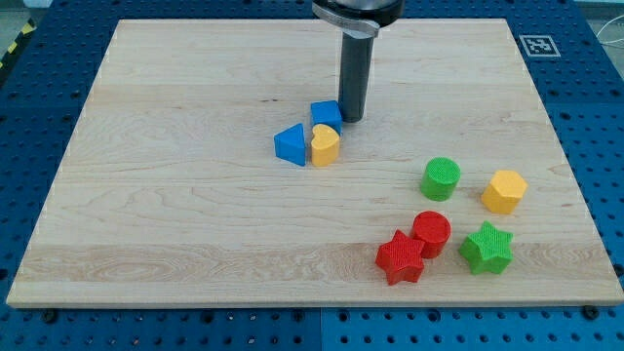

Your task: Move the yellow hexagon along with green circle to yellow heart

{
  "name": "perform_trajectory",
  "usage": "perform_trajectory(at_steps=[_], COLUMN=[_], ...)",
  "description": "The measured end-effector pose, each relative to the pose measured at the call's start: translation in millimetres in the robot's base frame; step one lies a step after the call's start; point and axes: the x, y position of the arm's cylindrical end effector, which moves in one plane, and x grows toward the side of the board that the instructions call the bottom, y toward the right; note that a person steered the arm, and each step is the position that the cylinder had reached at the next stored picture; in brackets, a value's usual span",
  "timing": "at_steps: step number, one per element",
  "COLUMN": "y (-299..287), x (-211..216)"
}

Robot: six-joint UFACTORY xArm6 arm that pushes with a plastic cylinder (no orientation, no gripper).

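Observation:
The yellow hexagon (504, 191) lies at the view's right, with the green circle (441, 178) just left of it, a small gap between them. The yellow heart (325, 145) sits near the board's middle, touching a blue triangle (290, 144) on its left and a blue cube (326, 114) above it. My tip (351, 118) rests on the board right beside the blue cube's right side, up and right of the yellow heart, far up and left of the green circle and yellow hexagon.
A red circle (431, 232), a red star (401, 258) and a green star (486, 247) cluster below the green circle and hexagon near the view's bottom right. The wooden board (175, 214) is edged by a blue perforated table.

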Motion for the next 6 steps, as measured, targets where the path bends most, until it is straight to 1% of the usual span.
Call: perform_trajectory(at_steps=[4, 5, 6], y=[-22, 18, 79], x=[0, 0, 5])
